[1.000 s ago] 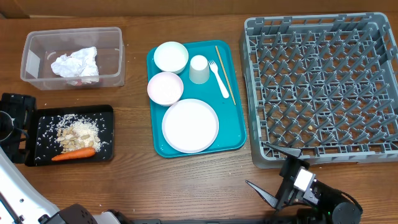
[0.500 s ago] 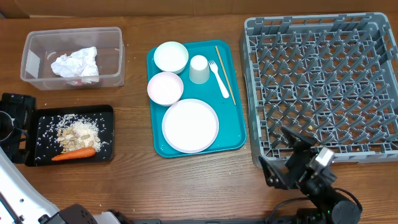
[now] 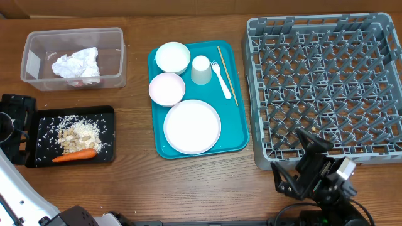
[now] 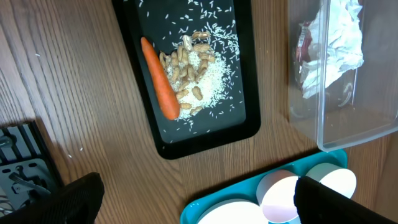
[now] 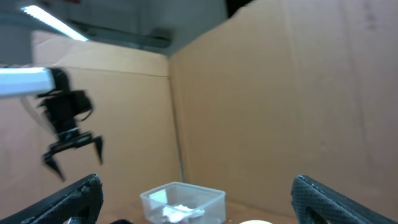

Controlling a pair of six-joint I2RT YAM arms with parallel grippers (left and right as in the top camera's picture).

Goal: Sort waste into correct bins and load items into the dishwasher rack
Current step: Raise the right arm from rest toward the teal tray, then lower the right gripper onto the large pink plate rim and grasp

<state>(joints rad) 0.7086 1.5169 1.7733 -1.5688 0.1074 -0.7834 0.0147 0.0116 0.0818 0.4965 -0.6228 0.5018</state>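
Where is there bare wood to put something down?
Bare wood lies between the black tray and the teal tray, and along the front edge below it. The teal tray is crowded; its gap to the rack is narrow.

Nothing readable is showing in any view: no lettering, label, number or sign. The red wrapper [image 4: 303,46] inside the clear tub [image 4: 360,124] is appearing too blurred to read.

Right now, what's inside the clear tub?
A crumpled napkin lies in the tub, with a red wrapper partly showing beneath it. Anything else under the napkin is hidden.
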